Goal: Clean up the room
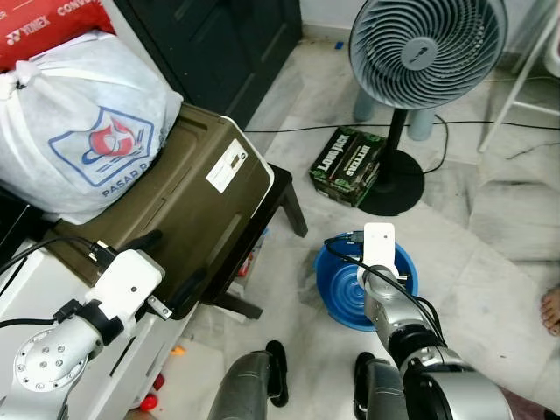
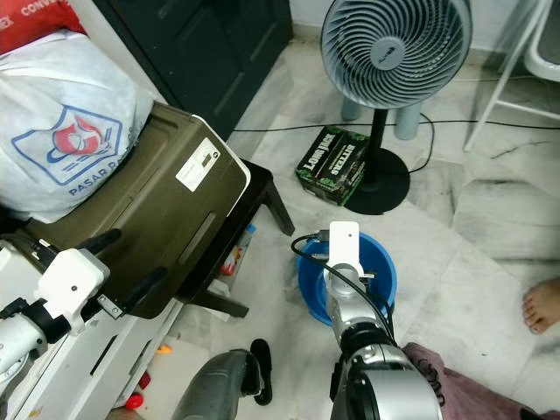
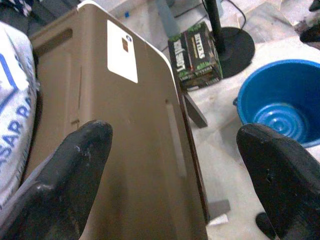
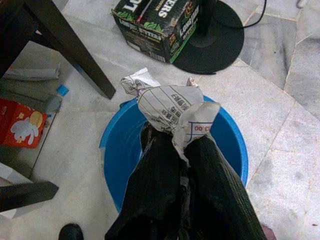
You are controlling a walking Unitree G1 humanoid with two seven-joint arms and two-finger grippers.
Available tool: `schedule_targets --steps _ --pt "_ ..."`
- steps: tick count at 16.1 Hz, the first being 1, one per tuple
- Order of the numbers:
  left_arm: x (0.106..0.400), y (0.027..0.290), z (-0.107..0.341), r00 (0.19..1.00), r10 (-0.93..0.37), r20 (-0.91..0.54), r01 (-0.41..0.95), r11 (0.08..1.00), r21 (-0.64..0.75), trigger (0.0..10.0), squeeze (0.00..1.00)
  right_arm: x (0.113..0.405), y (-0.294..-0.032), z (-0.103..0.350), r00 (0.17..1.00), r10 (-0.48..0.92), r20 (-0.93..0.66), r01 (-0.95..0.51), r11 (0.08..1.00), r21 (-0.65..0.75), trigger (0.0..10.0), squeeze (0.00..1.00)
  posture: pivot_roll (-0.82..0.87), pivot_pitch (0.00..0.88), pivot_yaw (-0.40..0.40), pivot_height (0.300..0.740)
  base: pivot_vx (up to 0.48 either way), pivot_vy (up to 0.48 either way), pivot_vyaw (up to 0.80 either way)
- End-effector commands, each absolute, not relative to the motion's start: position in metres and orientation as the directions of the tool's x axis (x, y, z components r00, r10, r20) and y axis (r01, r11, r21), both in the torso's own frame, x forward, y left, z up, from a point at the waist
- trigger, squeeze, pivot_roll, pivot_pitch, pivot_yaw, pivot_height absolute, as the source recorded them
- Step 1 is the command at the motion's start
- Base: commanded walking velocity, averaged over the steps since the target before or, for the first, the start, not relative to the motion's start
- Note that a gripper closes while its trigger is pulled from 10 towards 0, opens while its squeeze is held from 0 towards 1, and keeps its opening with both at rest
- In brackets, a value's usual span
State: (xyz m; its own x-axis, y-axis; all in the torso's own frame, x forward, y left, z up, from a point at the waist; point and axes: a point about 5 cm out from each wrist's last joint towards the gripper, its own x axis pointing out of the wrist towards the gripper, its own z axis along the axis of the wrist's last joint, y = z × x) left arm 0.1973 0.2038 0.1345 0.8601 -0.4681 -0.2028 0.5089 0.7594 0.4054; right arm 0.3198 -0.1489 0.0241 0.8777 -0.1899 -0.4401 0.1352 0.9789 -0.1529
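Right gripper (image 4: 175, 145) clamped on a crumpled piece of printed paper (image 4: 167, 107), held directly above the blue basin (image 4: 115, 150) on the marble floor (image 1: 490, 289). Paper sticking out past the black fingertips, over the far rim of the basin. Just beyond the basin, a green and black carton (image 1: 348, 164) touching the round black base of a standing fan (image 1: 426, 48). Left gripper (image 3: 175, 175) spread wide, holding nothing, hovering over the brown plastic box (image 1: 188, 206) with a white label. White printed plastic bag (image 1: 83, 122) resting on the left side of that box. Small red carton (image 4: 20, 122) on the floor near a dark table leg (image 4: 65, 42). Bare foot of a person (image 1: 550, 312) at the right edge.
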Motion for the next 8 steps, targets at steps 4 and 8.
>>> schedule_targets --steps 4,8 --pt "0.194 0.22 0.112 0.867 -0.423 -0.263 0.496 0.777 0.386 10.0 0.0 0.317 -0.15 0.02 0.868 -0.218 -0.447 0.163 0.974 -0.157 10.0 0.88 0.34 0.324 0.258 0.74 0.0 0.0 0.0" --pt "0.197 0.24 0.071 0.865 -0.387 -0.319 0.488 0.796 0.359 10.0 0.0 0.317 -0.159 0.019 0.862 -0.247 -0.444 0.19 0.967 -0.168 10.0 0.97 0.33 0.324 0.25 0.74 0.0 0.0 0.0"
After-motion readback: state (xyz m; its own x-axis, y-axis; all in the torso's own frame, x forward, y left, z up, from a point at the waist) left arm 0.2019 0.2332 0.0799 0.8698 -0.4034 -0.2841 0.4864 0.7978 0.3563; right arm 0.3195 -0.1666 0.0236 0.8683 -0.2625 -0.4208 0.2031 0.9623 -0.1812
